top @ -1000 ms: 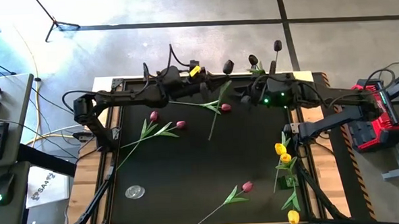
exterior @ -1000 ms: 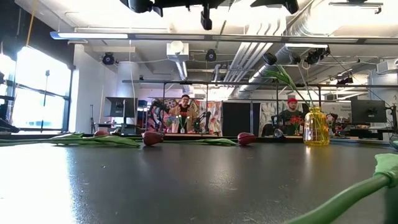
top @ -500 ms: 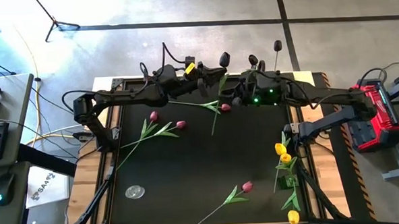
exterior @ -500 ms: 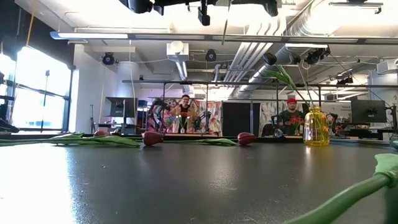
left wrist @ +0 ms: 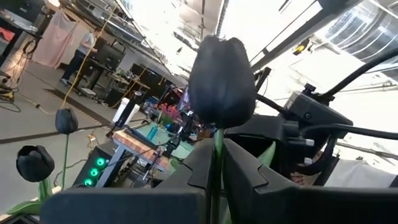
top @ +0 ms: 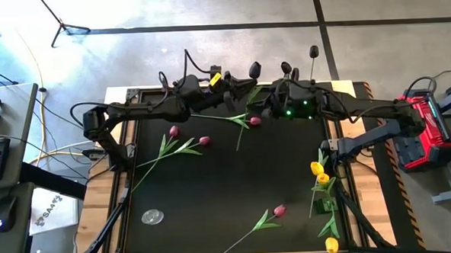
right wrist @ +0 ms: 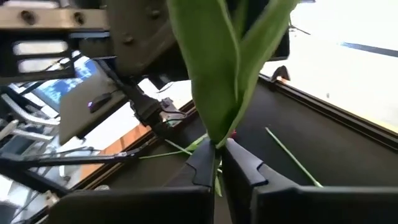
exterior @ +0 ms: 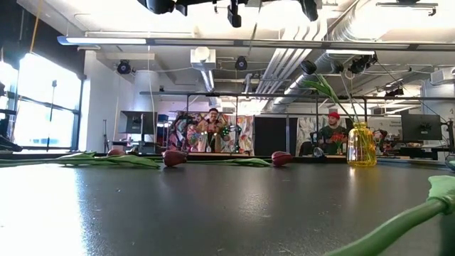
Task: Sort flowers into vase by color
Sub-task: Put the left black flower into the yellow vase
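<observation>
- Left part of the worktop (top: 213, 180): two pink tulips (top: 188, 147) lie flat, heads near each other, stems running toward the left front. A round silver disc (top: 152, 217) lies near the front left corner.
- Left gripper (top: 235, 86): raised at the far edge, left of centre. In the left wrist view the jaws are pressed together on the thin stem just below the head of a dark purple tulip (left wrist: 221, 81).
- Centre, far side: one pink tulip (top: 244, 121) lies on the worktop below the two grippers. Another pink tulip (top: 271, 215) lies near the front edge.
- Right gripper (top: 274, 101): just beside the left gripper, also raised. In the right wrist view the jaws are pinching the same stem at the base of its green leaves (right wrist: 227, 68).
- Far edge, right of centre: two dark tulip heads (top: 285, 67) stand upright; their vase is hidden under the arms in the high view.
- Right edge: yellow tulips (top: 319, 176) lie in a row toward the front.
- Step in hand (judgement): a handover of the dark purple tulip, both grippers clamped on it.
- Next move (judgement): the left jaws must release, then the right arm carries the stem upright to the dark group.
</observation>
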`<action>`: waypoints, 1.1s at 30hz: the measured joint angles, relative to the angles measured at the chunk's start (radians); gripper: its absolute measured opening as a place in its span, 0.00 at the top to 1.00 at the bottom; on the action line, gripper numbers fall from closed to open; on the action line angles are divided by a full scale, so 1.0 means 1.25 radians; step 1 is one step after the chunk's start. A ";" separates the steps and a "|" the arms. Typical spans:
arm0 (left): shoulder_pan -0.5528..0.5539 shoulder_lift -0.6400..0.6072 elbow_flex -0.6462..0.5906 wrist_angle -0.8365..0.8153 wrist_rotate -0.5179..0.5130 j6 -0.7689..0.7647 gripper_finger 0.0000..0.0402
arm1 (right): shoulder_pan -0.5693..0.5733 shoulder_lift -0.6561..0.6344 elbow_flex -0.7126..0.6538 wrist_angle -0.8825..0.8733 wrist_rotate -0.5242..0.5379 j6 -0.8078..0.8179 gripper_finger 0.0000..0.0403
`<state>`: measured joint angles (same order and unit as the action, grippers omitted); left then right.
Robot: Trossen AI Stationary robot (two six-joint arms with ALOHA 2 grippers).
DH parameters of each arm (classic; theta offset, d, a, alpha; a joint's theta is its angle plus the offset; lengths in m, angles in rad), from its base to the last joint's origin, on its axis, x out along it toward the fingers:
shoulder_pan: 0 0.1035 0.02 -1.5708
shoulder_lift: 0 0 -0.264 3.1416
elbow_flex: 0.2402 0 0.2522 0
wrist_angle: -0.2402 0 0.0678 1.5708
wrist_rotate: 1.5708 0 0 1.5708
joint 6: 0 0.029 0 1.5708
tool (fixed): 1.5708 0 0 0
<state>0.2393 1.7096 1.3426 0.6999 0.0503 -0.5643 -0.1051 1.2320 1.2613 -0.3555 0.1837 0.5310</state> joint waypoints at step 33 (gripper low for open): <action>0.084 0.000 0.000 -0.230 0.177 0.057 0.62 | 0.000 -0.161 0.000 -0.572 0.529 0.228 1.00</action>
<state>0.3446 1.7092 1.3426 0.4120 0.2713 -0.4926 -0.1051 1.0301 1.2613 -1.0711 0.8446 0.8164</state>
